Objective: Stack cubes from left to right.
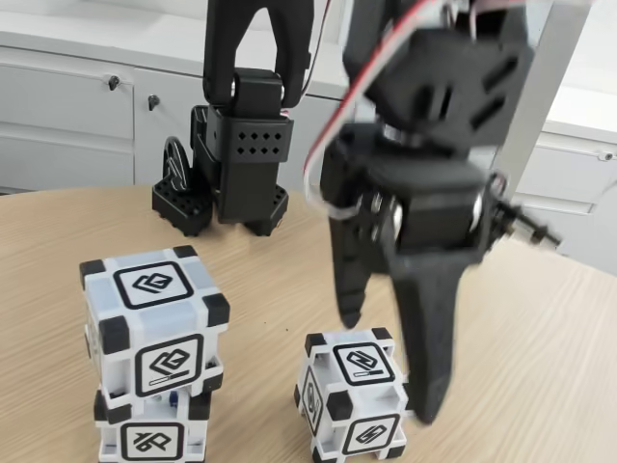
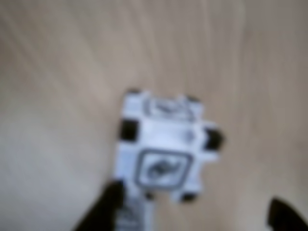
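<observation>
Two white cubes with black corners stand stacked at the left in the fixed view, the upper cube [image 1: 154,323] resting on the lower cube [image 1: 152,436]. A third cube [image 1: 352,395] sits alone on the wooden table, to the right of the stack. My black gripper [image 1: 388,365] hangs open over this single cube, with one finger behind its back left corner and the longer finger [image 1: 431,386] reaching down past its right side. The wrist view is blurred and shows the single cube [image 2: 163,144] from above, with the gripper [image 2: 197,209] open and dark fingertips [image 2: 108,204] at the bottom edge.
The arm's black base [image 1: 236,164] stands at the back of the round wooden table [image 1: 540,347]. White cabinets [image 1: 67,106] run behind it, and a white post [image 1: 535,106] rises at the right.
</observation>
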Motion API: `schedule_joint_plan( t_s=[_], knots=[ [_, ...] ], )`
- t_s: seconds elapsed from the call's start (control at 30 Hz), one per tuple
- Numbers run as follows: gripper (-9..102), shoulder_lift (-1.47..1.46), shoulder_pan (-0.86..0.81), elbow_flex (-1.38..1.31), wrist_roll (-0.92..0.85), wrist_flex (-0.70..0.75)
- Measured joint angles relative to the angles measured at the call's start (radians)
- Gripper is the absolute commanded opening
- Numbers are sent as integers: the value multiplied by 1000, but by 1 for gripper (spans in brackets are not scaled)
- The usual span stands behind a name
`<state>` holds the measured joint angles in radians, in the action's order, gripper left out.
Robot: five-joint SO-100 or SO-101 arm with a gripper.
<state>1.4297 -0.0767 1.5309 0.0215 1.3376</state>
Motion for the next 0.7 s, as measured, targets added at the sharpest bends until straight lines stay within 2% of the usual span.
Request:
schedule_joint_plan(
  t_s=[0.7],
  knots=[
    [31,-66,8,-2,-6,0]
  ],
)
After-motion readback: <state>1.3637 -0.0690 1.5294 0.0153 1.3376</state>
